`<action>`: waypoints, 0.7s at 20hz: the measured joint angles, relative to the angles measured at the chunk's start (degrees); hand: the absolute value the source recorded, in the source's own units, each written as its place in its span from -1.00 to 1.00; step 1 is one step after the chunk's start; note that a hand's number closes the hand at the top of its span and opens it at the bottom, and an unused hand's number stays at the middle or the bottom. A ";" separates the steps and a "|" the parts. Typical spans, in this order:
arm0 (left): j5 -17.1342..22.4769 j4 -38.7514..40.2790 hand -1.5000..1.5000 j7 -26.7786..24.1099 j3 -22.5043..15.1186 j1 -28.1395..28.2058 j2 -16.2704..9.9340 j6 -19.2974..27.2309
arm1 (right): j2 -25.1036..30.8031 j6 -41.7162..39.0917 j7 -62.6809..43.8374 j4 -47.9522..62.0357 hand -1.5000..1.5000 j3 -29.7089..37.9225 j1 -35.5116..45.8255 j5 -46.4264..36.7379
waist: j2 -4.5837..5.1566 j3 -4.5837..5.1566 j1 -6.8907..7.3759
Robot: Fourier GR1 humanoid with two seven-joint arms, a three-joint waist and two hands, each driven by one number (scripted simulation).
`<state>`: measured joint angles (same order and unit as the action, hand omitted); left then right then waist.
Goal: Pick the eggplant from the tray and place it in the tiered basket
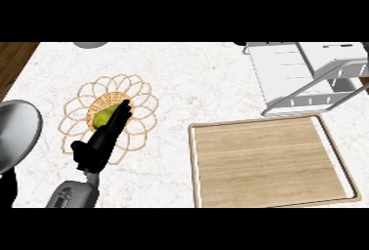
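hidden: yellow-green fruit on woven mat, partly covered by left robot hand, fingers straight
cut off: white tiered basket, grey bowl
trays: one wooden tray
eggplant: none visible

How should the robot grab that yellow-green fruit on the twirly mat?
Probably from straight above, round its wide middle. The fruit lies low on the flat mat, so nothing can slip beneath it, and its rounded sides give fingers and thumb two opposite faces to close on. The left hand is stretched over its right side with straight fingers, so it would need little turning.
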<state>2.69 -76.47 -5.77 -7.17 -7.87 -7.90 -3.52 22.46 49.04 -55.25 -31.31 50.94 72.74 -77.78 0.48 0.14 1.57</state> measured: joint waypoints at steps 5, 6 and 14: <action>0.69 0.93 0.00 -0.20 1.46 0.04 -0.82 -0.42 | 0.18 3.32 -5.39 -5.94 -1.00 -2.40 -2.61 -10.62 | -0.74 0.09 -1.84; 0.78 0.96 0.00 -0.14 1.64 0.26 -0.83 -0.32 | -0.23 3.92 -5.47 -8.04 -1.00 -2.67 -3.26 -12.00 | -0.99 0.09 -2.31; 1.21 0.21 0.00 -0.02 3.04 3.40 -1.20 0.77 | -9.62 3.80 -6.31 -29.87 -1.00 -3.25 -9.69 -17.10 | -2.78 0.09 -5.64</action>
<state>3.90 -76.26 -5.79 -4.13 -4.46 -9.09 -2.74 12.84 52.83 -61.56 -61.17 47.68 63.05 -94.88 -2.30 0.23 -4.07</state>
